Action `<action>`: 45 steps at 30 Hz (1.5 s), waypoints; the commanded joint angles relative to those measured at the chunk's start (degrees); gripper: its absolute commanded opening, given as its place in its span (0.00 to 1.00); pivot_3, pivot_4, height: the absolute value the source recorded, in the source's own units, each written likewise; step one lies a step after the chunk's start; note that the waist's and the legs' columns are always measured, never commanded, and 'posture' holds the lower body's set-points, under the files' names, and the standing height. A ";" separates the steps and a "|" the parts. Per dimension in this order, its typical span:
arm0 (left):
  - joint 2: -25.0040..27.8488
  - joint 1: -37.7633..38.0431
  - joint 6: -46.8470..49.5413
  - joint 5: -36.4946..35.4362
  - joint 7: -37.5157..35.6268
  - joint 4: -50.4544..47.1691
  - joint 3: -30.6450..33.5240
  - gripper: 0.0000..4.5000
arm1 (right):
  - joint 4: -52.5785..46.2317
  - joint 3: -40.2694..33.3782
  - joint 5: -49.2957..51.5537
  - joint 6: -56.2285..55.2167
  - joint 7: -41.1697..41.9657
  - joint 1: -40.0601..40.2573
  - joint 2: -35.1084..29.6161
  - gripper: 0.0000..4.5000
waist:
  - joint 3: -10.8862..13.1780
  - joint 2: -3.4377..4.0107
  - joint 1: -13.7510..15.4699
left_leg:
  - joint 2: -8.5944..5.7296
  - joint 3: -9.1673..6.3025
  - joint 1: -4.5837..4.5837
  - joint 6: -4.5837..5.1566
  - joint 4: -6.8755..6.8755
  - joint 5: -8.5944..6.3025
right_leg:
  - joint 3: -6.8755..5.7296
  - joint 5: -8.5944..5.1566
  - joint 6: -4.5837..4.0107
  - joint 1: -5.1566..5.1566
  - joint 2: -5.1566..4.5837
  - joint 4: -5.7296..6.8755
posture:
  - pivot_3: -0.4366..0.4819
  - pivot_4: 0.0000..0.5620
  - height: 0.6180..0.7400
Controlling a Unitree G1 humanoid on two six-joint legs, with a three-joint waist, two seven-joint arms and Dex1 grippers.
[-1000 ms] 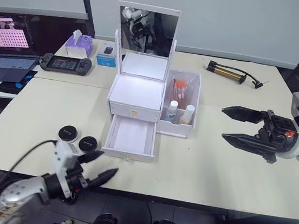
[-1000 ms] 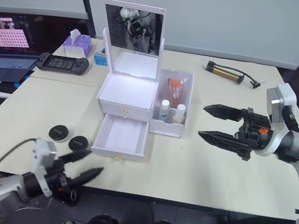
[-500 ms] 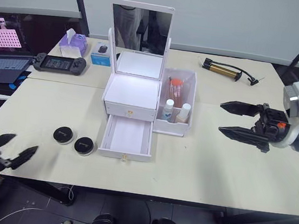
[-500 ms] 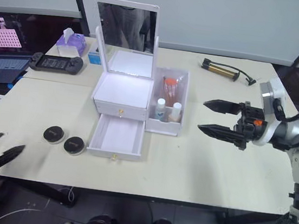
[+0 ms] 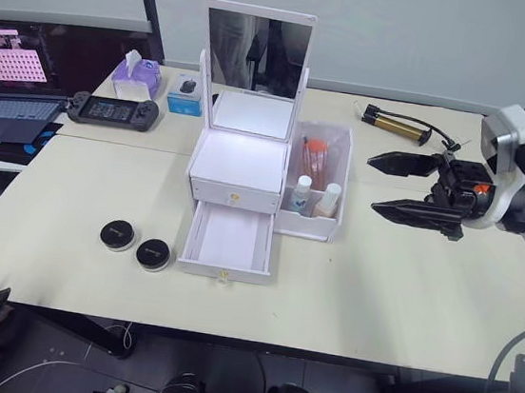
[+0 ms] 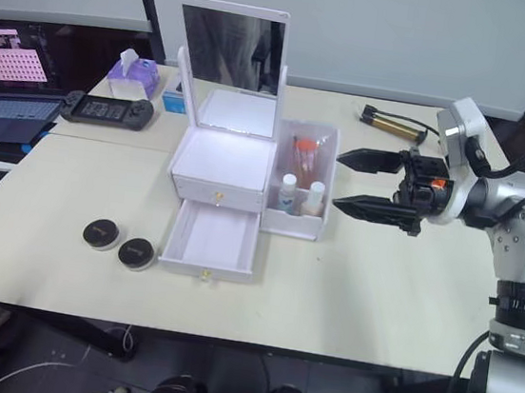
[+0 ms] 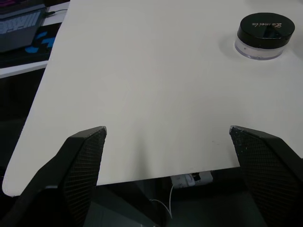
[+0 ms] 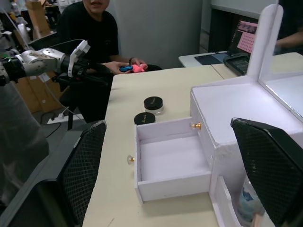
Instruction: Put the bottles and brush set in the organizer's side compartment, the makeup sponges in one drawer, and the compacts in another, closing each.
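Left claw (image 7: pixel 165 179) drawn back to the table (image 5: pixel 403 300) edge, both claws spread empty; you'd pinch each compact (image 5: pixel 152 252) across its hard, slick rim, likely light

We find one piece of lettering: a pale script word across the black lid of the compact (image 7: pixel 264 34), upper right of the left wrist view, where it stands on the bench (image 7: pixel 142 85). The word is too small for us to read. The bottle labels in the organizer (image 5: pixel 248 161) carry no print we can make out.
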 commanded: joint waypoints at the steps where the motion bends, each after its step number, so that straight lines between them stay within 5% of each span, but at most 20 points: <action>1: -0.03 1.09 -1.24 -1.02 -0.09 -0.86 2.97 0.99 | -0.57 -0.25 0.70 1.08 1.19 -1.81 0.40 1.00 | -0.01 -0.03 -0.09 | 0.01 0.00 0.00 0.00 0.00 0.00 | 0.00 0.01 0.01 0.01 -0.03 0.00 | 0.48 0.27 0.68; 13: 0.04 -1.81 1.79 -1.39 1.48 -8.34 0.00 0.99 | -0.69 1.14 -1.87 0.39 0.04 -3.67 1.09 1.00 | -0.01 -0.02 0.04 | -0.04 0.01 0.00 0.00 0.00 0.00 | -0.09 0.08 0.14 0.04 -0.10 0.02 | 0.48 0.27 0.68; 25: 9.86 -8.97 24.16 -1.85 9.17 -24.77 -6.49 0.99 | -8.56 -0.83 1.30 4.60 -7.07 -9.29 2.26 1.00 | -0.01 0.00 -0.50 | -0.06 -0.01 -0.15 0.01 0.01 0.02 | 0.01 0.19 0.32 0.09 0.17 0.13 | 0.48 0.27 0.68; 37: 17.56 -10.88 32.86 -8.05 -1.07 -30.40 -1.40 0.99 | -9.69 3.79 -2.92 8.49 -8.82 -9.00 -1.70 1.00 | 0.02 0.06 -1.13 | -0.07 0.06 -0.15 0.00 0.00 0.02 | -0.01 0.18 0.28 0.08 0.24 0.15 | 0.48 0.27 0.68; 45: 13.24 -14.34 34.44 -8.27 3.27 -31.56 -8.71 0.99 | -9.01 4.46 -3.81 11.87 -11.01 -12.31 -2.96 1.00 | 0.07 0.25 -1.14 | -0.10 0.09 -0.13 0.00 0.00 0.02 | 0.04 0.18 0.29 0.08 0.23 0.15 | 0.48 0.27 0.68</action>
